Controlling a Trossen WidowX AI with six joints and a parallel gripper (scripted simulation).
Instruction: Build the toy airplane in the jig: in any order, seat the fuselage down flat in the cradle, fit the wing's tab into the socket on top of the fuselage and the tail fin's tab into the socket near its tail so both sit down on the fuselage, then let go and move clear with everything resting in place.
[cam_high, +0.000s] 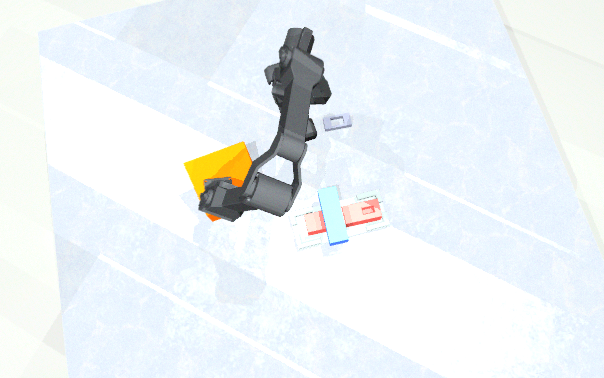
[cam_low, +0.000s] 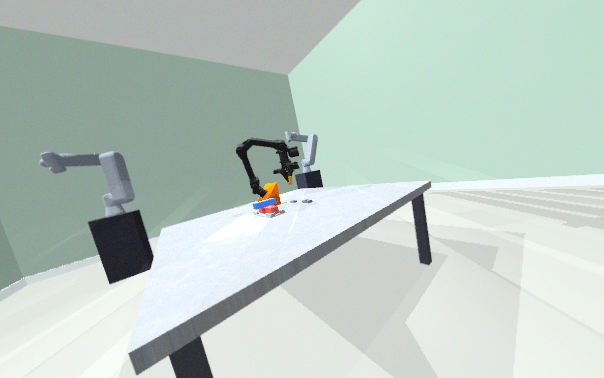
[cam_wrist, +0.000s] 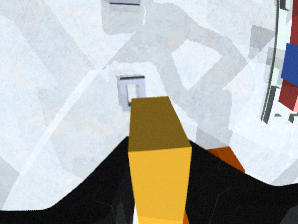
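The black parallel-jaw gripper (cam_low: 289, 176) (cam_wrist: 152, 143) is closed on the yellow, block-shaped tail fin (cam_low: 290, 180) (cam_wrist: 160, 185), holding it above the grey bench (cam_low: 320, 227). The fin shows flat faces and straight edges. The long, red, bar-shaped fuselage (cam_high: 359, 215) (cam_low: 268, 210) lies in the pale, low-walled cradle (cam_high: 306, 244); a rectangular socket is visible near one end. The flat, blue, rectangular wing (cam_high: 333, 216) (cam_low: 264, 204) (cam_wrist: 291, 64) rests crosswise on top of the fuselage.

Fin's tab (cam_wrist: 160, 125) too indistinct
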